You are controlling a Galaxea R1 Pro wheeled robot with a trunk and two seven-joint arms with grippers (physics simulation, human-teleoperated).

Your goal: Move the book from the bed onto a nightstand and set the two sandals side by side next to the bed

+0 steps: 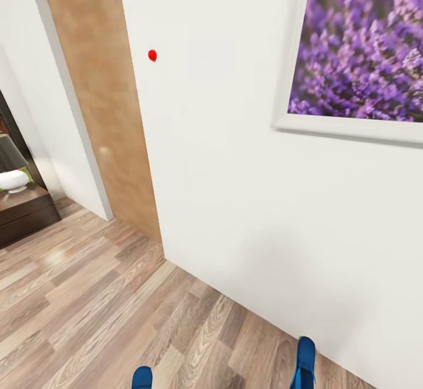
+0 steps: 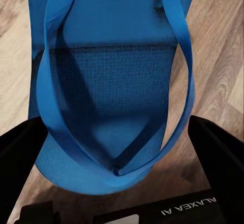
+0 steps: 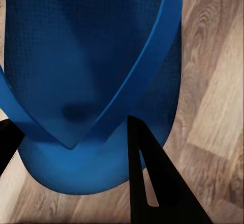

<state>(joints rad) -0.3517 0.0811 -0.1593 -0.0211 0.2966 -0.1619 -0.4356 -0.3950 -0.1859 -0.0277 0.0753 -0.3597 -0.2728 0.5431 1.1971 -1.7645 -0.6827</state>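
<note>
Two bright blue sandals are held off the wood floor. The tip of one sandal (image 1: pixel 141 377) pokes up at the bottom left of the head view, and the other sandal (image 1: pixel 305 362) at the bottom right. In the left wrist view my left gripper (image 2: pixel 117 150) is shut on a sandal (image 2: pixel 112 82), its black fingers (image 2: pixel 20 153) pressing both edges near the toe post. My right gripper (image 3: pixel 71 132) is shut on the second sandal (image 3: pixel 86 56) in the same way. A nightstand (image 1: pixel 23 213) stands at the far left. The book and the bed are out of view.
A white wall (image 1: pixel 235 201) stands close ahead, with a framed lavender picture (image 1: pixel 364 48) at upper right and a small red dot (image 1: pixel 152 55). A brown door (image 1: pixel 100 95) lies left of it. A lamp (image 1: pixel 12 168) sits on the nightstand. Plank floor (image 1: pixel 88 307) spreads to the left.
</note>
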